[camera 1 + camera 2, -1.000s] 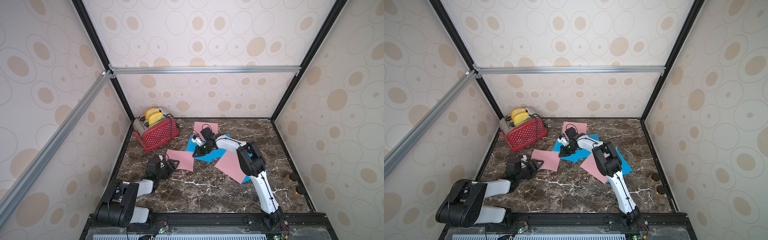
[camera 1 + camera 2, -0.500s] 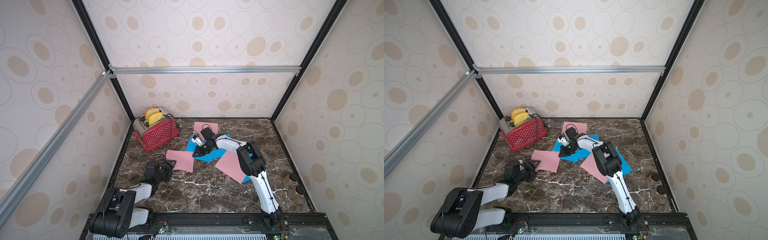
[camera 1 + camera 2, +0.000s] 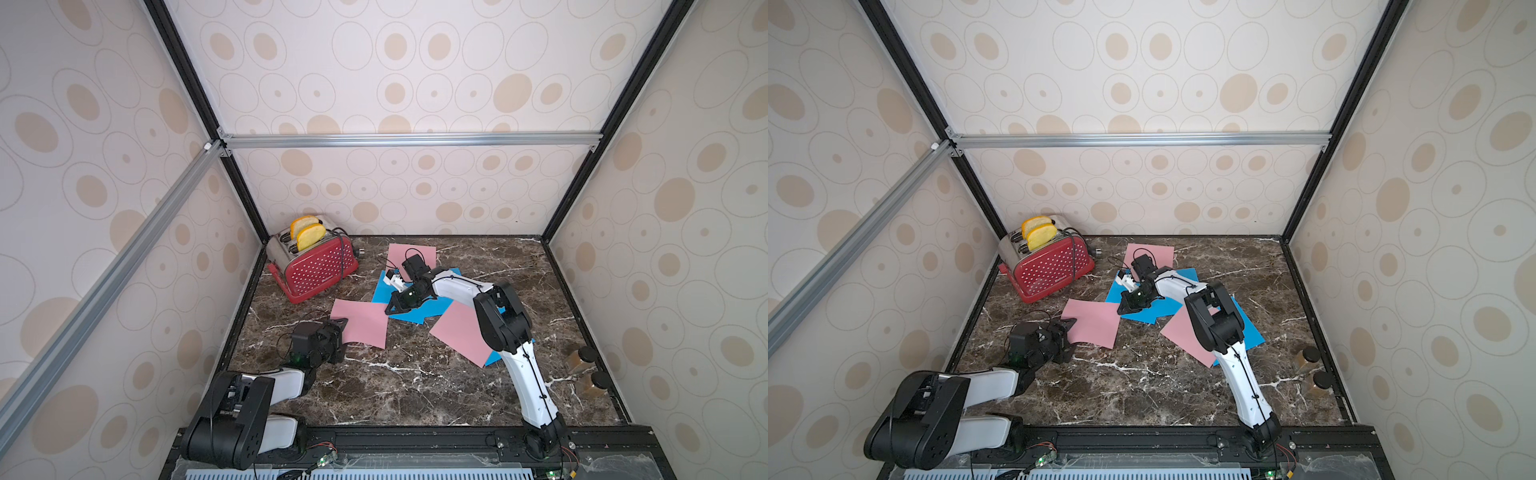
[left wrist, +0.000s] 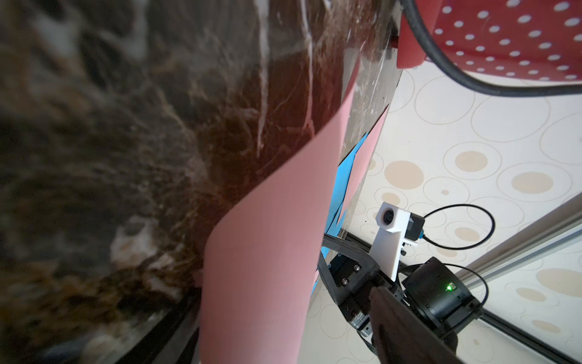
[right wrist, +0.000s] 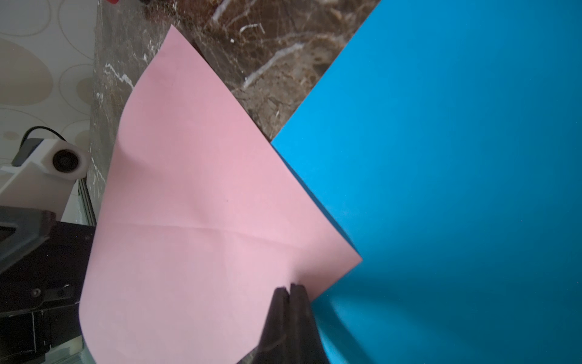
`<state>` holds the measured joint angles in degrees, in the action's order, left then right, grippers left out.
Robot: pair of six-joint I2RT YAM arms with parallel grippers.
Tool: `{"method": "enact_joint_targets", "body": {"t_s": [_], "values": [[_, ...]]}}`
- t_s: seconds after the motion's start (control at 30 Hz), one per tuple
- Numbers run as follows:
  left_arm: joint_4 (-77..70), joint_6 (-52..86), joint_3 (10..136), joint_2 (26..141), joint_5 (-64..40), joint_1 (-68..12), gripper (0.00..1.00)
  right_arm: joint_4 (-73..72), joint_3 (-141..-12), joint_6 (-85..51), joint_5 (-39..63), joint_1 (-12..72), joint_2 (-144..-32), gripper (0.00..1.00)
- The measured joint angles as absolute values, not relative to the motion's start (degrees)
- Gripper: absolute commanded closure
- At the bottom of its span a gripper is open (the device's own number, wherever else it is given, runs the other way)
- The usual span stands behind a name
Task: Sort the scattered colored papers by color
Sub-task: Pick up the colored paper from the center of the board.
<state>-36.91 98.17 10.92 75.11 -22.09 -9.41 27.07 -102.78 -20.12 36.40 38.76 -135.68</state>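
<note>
- Your right tool [image 3: 388, 311] [image 5: 290, 288] has its two fingers pressed tight together on one corner of the pink paper [image 3: 361, 324] [image 5: 204, 220].
- That pinched corner is lifted a little off the table [image 3: 415, 395], and the sheet bends in a soft curve.
- The far side of the pink paper reaches your left tool [image 3: 338, 334] [image 3: 1069, 337].
- The left tool's fingers stand apart, with the paper's edge right at them. You cannot tell if they touch it.
- The blue paper [image 3: 415, 313] [image 5: 441, 157] lies flat just under your right tool. The pinched pink corner sits over its edge.
- A second pink paper [image 3: 457, 336] lies flat near your right tool, back toward that arm's base.
- A second blue paper [image 3: 1246, 328] peeks out from under the second pink paper.
- A third pink paper [image 3: 424, 251] lies just past your right tool, by the back wall. The arm hides part of it.
- A red toaster [image 3: 320, 266] with two yellow bread slices [image 3: 309, 232] stands past your left tool, in the back corner.
- Two brown jars [image 3: 588, 370] with black lids stand well apart from your right tool, at the table's side edge.
</note>
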Motion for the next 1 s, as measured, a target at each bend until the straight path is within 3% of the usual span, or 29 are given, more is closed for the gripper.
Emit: {"method": "enact_joint_targets", "body": {"t_s": [0.33, 0.63, 0.8, 0.87, 1.0], "values": [[-16.2, 100.0, 13.0, 62.7, -18.8, -10.0, 0.15, 27.0, -102.8, -20.1, 36.6, 38.7, -135.7, 1.00], [-25.7, 88.4, 17.3, 77.1, -20.4, -10.0, 0.18, 25.8, -101.8, -20.3, 37.6, 38.3, -135.5, 1.00], [-26.2, 84.4, 18.6, 79.4, -20.6, -10.0, 0.39, 25.8, -101.8, -20.5, 37.7, 38.2, -135.5, 1.00], [-24.5, 83.1, 18.6, 79.0, -20.3, -10.0, 0.61, 25.8, -101.8, -20.6, 37.8, 38.1, -135.5, 1.00], [-17.7, 80.3, 18.2, 76.5, -18.7, -10.0, 0.83, 25.8, -101.8, -20.6, 37.9, 37.7, -135.5, 1.00]]}}
